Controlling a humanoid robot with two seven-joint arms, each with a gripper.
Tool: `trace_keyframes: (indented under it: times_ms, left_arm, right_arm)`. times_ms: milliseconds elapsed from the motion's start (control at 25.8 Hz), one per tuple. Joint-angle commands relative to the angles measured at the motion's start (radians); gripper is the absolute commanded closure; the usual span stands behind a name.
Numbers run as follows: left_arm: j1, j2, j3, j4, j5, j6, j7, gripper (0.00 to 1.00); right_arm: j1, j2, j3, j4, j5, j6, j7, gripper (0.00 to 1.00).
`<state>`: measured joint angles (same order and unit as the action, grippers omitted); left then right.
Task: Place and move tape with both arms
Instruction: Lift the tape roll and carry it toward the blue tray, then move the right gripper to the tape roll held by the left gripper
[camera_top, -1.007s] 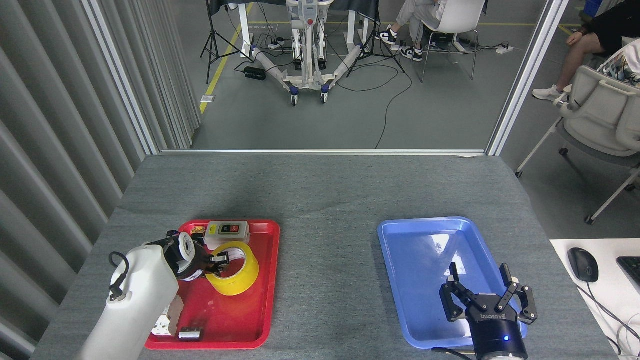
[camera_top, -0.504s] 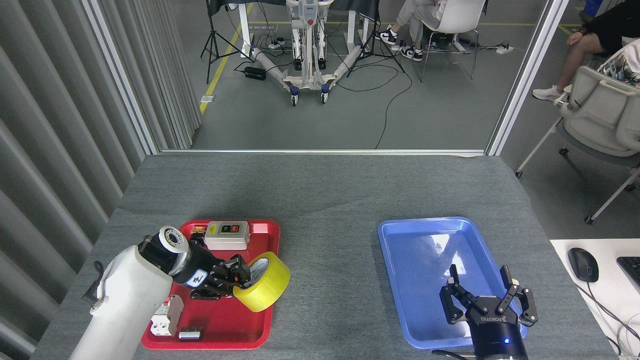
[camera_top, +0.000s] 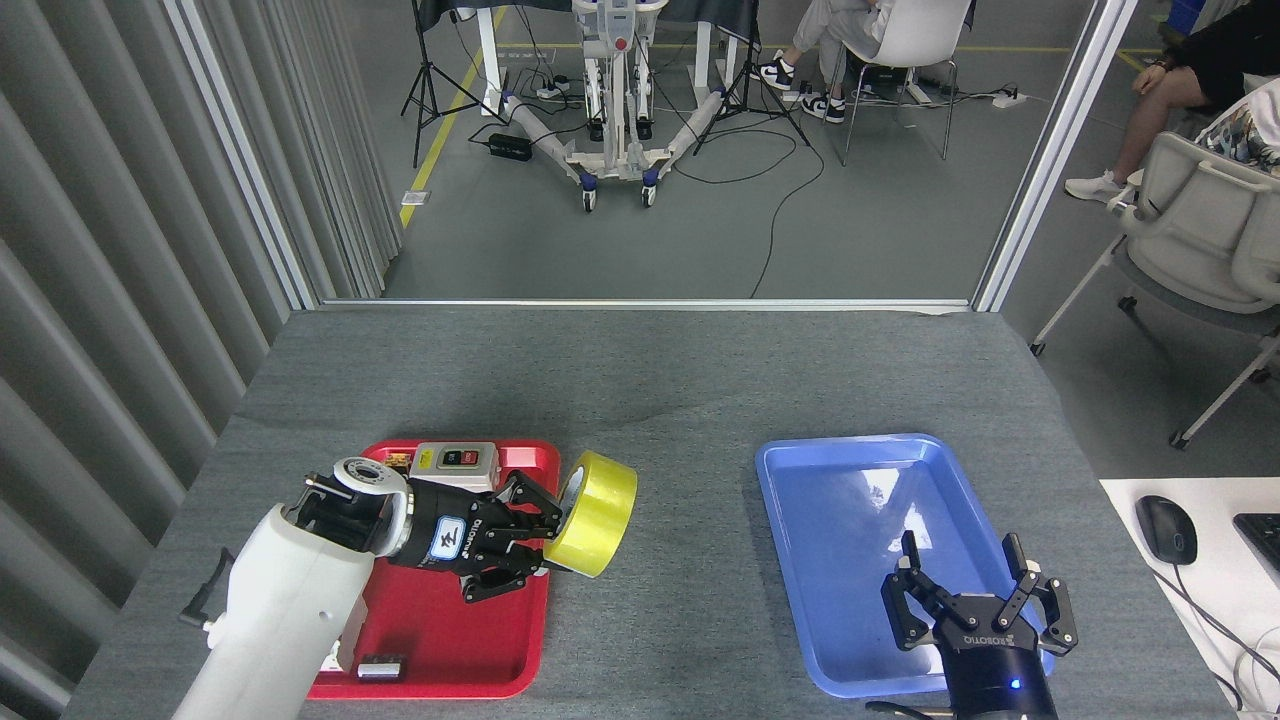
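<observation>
In left gripper (camera_top: 545, 535): tape (camera_top: 597, 512), core hidden

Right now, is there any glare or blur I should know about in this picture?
Head view: white glare patches on the glossy blue plastic tray; soft shadow on the grey table behind the round yellow tape roll; everything sharp, no motion blur; overhead light is even.

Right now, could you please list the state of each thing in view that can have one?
Tape: lifted, tilted on edge, just past the red tray's right rim.
Left claw: shut on the tape.
Right claw: open, holding nothing, over the blue tray.
Red tray: holds the switch box and small parts.
Blue tray: empty.
</observation>
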<state>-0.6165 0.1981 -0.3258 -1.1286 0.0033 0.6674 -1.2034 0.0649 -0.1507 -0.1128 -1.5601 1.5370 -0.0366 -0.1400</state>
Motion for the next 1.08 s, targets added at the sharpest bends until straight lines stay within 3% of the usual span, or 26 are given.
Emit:
trace_keyframes:
  times_ms: [0, 194, 310, 465, 620, 813, 1046]
  left_arm:
    - [0.006, -0.074, -0.021, -0.017, 0.086, 0.092, 0.036, 1.0]
    - [0.004, -0.194, 0.033, 0.085, 0.13, 0.146, 0.021, 1.0]
    - [0.008, -0.272, 0.076, 0.125, 0.133, 0.175, -0.007, 1.0]
    - [0.018, -0.292, 0.067, 0.139, 0.133, 0.17, -0.005, 1.0]
    - [0.026, -0.289, 0.064, 0.144, 0.133, 0.164, -0.002, 1.0]
    - [0.043, -0.269, 0.06, 0.141, 0.136, 0.162, -0.002, 1.0]
    - [0.07, -0.253, 0.053, 0.136, 0.135, 0.153, -0.001, 1.0]
  right_arm:
    - [0.001, -0.006, 0.002, 0.0, 0.0, -0.002, 0.0, 0.0]
    - [0.012, -0.018, 0.007, 0.0, 0.012, -0.012, -0.041, 0.0]
    - [0.055, -0.055, 0.008, 0.002, 0.075, -0.019, -0.157, 0.0]
    - [0.108, -0.095, 0.018, 0.006, 0.181, -0.106, -0.363, 0.0]
    - [0.102, -0.145, 0.031, 0.02, 0.313, -0.123, -0.423, 0.0]
    - [0.035, -0.369, 0.275, 0.025, 0.302, -0.112, -0.424, 0.02]
    - [-0.105, -0.461, 0.458, 0.089, 0.227, -0.109, -0.428, 0.03]
